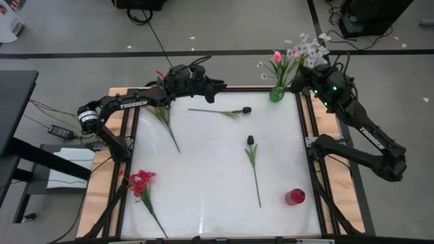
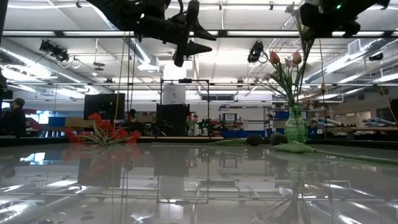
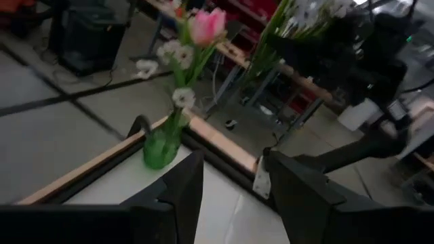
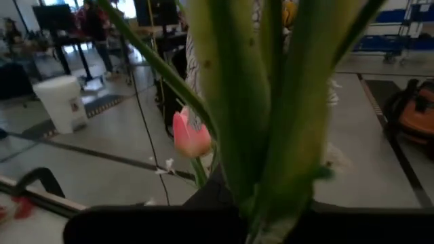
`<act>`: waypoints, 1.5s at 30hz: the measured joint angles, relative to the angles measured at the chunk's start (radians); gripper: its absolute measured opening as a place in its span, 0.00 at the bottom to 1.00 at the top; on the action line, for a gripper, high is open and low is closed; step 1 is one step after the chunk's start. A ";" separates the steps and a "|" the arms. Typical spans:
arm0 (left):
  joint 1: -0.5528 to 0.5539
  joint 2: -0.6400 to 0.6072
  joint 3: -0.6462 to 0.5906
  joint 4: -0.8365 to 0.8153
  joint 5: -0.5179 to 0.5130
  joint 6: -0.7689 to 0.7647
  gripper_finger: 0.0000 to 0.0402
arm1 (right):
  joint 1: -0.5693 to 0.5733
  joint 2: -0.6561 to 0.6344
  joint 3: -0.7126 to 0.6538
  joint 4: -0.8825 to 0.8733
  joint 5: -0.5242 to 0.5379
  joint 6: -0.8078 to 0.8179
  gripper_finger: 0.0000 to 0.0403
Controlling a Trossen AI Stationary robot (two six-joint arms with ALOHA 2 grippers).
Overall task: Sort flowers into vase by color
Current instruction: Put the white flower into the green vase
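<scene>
A green glass vase (image 1: pixel 277 94) stands at the table's far right corner with pink tulips (image 1: pixel 277 56) and small white blooms in it. Beside it, above the far right edge, my right gripper (image 1: pixel 304 76) is shut on a white spray (image 1: pixel 313 49). My left gripper (image 3: pixel 230 169) hovers open and level above the far edge, pointing toward the vase (image 3: pixel 161 146), with nothing between its fingers. Two dark-bud flowers (image 1: pixel 224 112) (image 1: pixel 253 163) lie flat mid-table. A red cluster (image 1: pixel 141 181) lies near left. A red-budded stem (image 1: pixel 164 116) lies under my left arm. My right gripper holds the white spray by its green stems (image 4: pixel 271 156), which rise close together out of the dark gripper body; that body hides the fingertips. The spray is lifted clear of the table, its white heads (image 3: pixel 312 10) beyond the fingers, just right of the vase's tulips.
A small red container (image 1: pixel 295 196) stands near the right front corner. Dark frame rails (image 1: pixel 306 135) and wooden boards edge the white table. Open white surface lies between the flowers at the middle and front.
</scene>
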 joint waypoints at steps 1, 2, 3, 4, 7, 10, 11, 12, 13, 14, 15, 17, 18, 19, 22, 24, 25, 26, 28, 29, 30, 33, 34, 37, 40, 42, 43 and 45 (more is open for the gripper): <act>0.000 0.000 0.000 -0.013 0.000 -0.004 0.43 | -0.008 0.012 0.000 0.007 0.008 -0.009 0.02; 0.000 0.000 0.000 -0.026 0.000 -0.005 0.43 | -0.012 0.021 -0.001 0.009 0.026 -0.019 0.02; 0.000 0.000 0.000 -0.039 0.000 -0.005 0.43 | -0.010 0.027 -0.003 0.003 0.041 -0.027 0.02; 0.000 0.000 0.000 -0.052 0.001 -0.005 0.43 | -0.003 0.029 -0.003 0.006 0.058 -0.033 0.02; 0.000 0.000 0.000 -0.083 0.001 -0.005 0.43 | 0.016 0.024 -0.005 0.021 0.073 -0.035 0.02; 0.000 0.000 0.000 -0.097 0.001 -0.005 0.43 | 0.018 0.021 -0.010 0.048 0.070 -0.033 0.02; 0.000 0.000 0.000 -0.100 0.001 -0.005 0.43 | 0.018 0.023 -0.010 0.060 0.076 -0.034 0.02; 0.000 0.000 0.000 -0.100 0.001 -0.005 0.43 | 0.018 0.028 -0.010 0.072 0.090 -0.035 0.02; 0.000 0.000 0.000 -0.099 0.001 -0.005 0.43 | 0.018 0.033 -0.010 0.084 0.106 -0.035 0.02; 0.000 0.000 0.000 -0.098 0.001 -0.004 0.43 | 0.018 0.041 -0.010 0.094 0.123 -0.033 0.02; 0.000 0.000 0.000 -0.098 0.001 -0.004 0.43 | 0.021 0.050 -0.010 0.101 0.140 -0.031 0.02; 0.000 0.000 0.000 -0.099 0.001 -0.004 0.43 | 0.038 0.069 -0.010 0.117 0.191 -0.030 0.02; 0.000 0.000 0.000 -0.099 0.001 -0.004 0.43 | 0.050 0.077 -0.010 0.127 0.214 -0.030 0.02; 0.000 0.000 0.000 -0.099 0.001 -0.004 0.43 | 0.061 0.085 -0.010 0.135 0.237 -0.031 0.02; 0.000 0.000 0.000 -0.111 0.015 -0.003 0.43 | 0.078 0.110 -0.010 0.154 0.291 -0.035 0.02; 0.000 0.000 0.000 -0.126 0.041 -0.003 0.43 | 0.084 0.123 -0.010 0.158 0.303 -0.035 0.02; 0.000 0.000 0.000 -0.132 0.054 -0.003 0.43 | 0.087 0.129 -0.009 0.159 0.286 -0.031 0.02; 0.000 0.000 0.000 -0.141 0.062 -0.003 0.43 | 0.090 0.137 -0.009 0.154 0.268 -0.019 0.02; 0.000 -0.006 0.000 -0.167 0.063 -0.001 0.43 | 0.101 0.160 -0.009 0.141 0.270 -0.006 0.02; 0.000 -0.010 0.000 -0.180 0.063 0.003 0.43 | 0.107 0.174 -0.009 0.144 0.282 -0.007 0.02; 0.000 -0.012 0.000 -0.185 0.063 0.013 0.43 | 0.111 0.186 -0.009 0.152 0.297 -0.010 0.02; 0.000 -0.029 -0.001 -0.238 0.063 0.041 0.43 | 0.107 0.216 -0.009 0.183 0.305 -0.019 0.02; 0.000 -0.034 0.000 -0.245 0.062 0.054 0.43 | 0.107 0.230 -0.009 0.183 0.306 -0.019 0.02; 0.007 -0.057 0.000 -0.306 0.062 0.086 0.43 | 0.109 0.274 -0.009 0.176 0.314 -0.019 0.02; 0.018 -0.077 0.000 -0.355 0.062 0.113 0.43 | 0.110 0.311 -0.009 0.184 0.332 -0.018 0.02; 0.026 -0.091 0.000 -0.395 0.062 0.128 0.43 | 0.110 0.332 -0.009 0.187 0.330 -0.018 0.02; 0.029 -0.096 0.000 -0.402 0.061 0.130 0.43 | 0.110 0.339 -0.009 0.185 0.327 -0.017 0.02; 0.034 -0.106 0.000 -0.419 0.062 0.132 0.43 | 0.111 0.349 -0.009 0.178 0.314 0.001 0.03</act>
